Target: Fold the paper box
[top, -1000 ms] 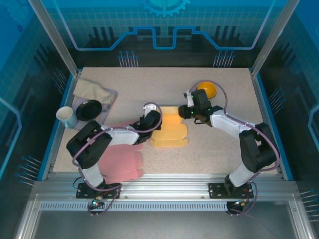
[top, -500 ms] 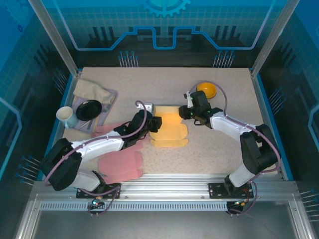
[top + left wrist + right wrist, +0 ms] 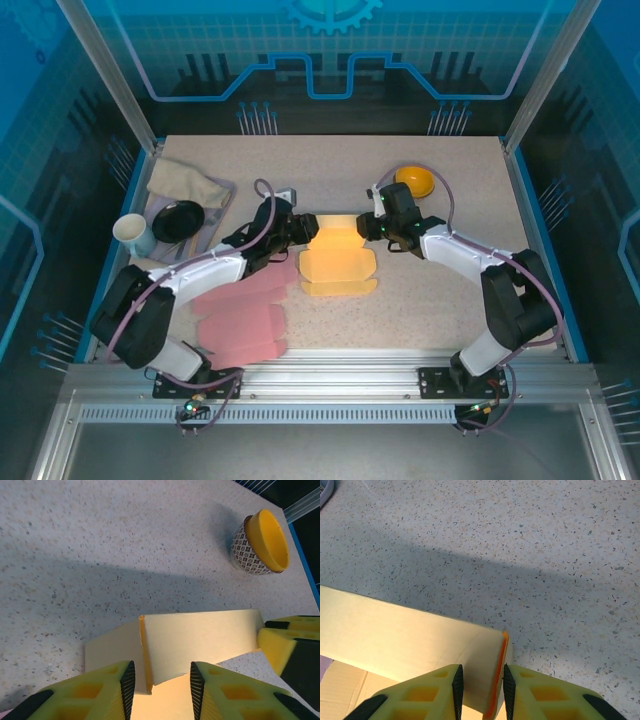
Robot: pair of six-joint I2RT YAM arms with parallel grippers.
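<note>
Paper box: The yellow paper box [image 3: 338, 268] lies in the middle of the worktop [image 3: 330, 170], only half formed. Its far wall [image 3: 200, 637] stands up and the near part lies flat.
Left claw: Your left claw [image 3: 161, 669] is at the left end of the far wall. The jaws are apart, with the folded corner of the wall between them, not pinched.
Right claw: Your right claw [image 3: 481, 670] is at the right end of the same wall. The jaws leave a narrow gap with the wall's end inside it. I cannot tell if it is already pinched.
Weight: I judge it very light, so it will slide on the worktop if you push from one side only.
Stiffness: It looks like thin card, stiff across a panel but weak at the creases. It will probably spring back when you let go.
Fragility: A hard squeeze or a twist can dent or tear a corner.
Where to hold: Take the wall at its two ends, close to the crease, one claw on each end, and move both together.
Nearby: The pink sheets [image 3: 240, 315] lie just left of the box. The yellow bowl [image 3: 414, 180] stands apart on the far right.
</note>
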